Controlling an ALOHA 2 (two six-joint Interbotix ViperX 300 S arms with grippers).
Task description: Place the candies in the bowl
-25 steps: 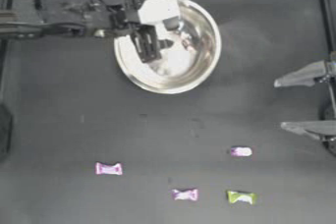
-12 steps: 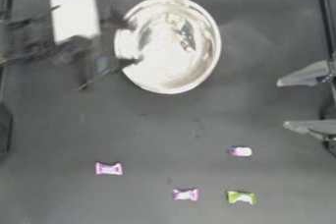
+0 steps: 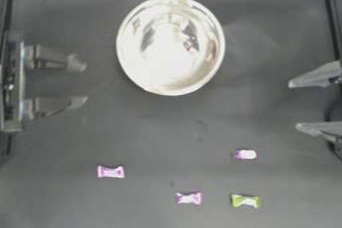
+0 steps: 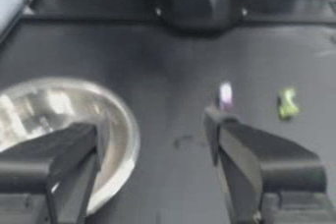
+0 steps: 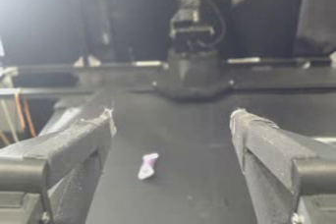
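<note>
Bowl sits at the far middle of the table, one candy inside it. Four candies lie on the near side: pink, pink, yellow-green, pale pink. My left pincer is at the left edge, wide open, empty. My right pincer is at the right edge, wide open, empty.

You see the left gripper clearly as two dark-grey fingers in the top view, its arm lost at the picture's edge. The right gripper is cut off there too. A small dark shape inside the bowl could be a candy or a reflection; you cannot tell.
</note>
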